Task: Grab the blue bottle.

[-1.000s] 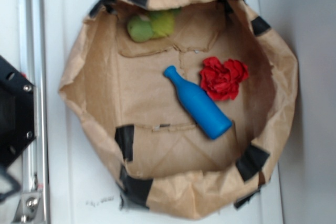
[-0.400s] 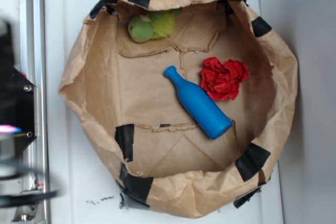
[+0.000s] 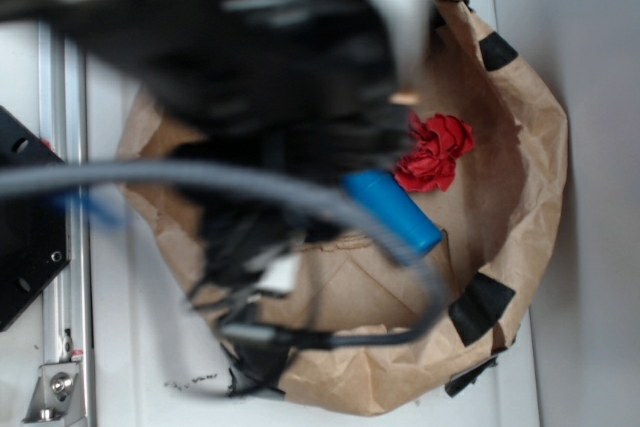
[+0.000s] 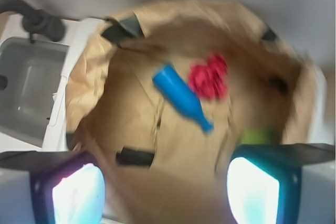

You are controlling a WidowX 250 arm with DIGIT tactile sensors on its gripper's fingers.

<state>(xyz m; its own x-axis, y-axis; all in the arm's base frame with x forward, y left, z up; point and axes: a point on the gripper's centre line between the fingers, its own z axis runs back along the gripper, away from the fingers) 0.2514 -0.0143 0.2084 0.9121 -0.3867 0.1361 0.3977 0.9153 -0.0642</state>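
Arm has swung in over the bag (image 3: 540,137); blue bottle (image 4: 181,97) unmoved, lying beside red cloth (image 4: 209,77). End effector (image 4: 165,190) open, high above. We should straddle the body, crosswise.

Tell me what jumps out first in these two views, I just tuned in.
In the exterior view a big blurred black arm with grey cables covers most of the brown paper bag. In the wrist view the blue bottle lies slanted on the bag floor, with the red cloth right beside it. The gripper is open, its two glowing pads well apart at the bottom corners, with nothing between them.
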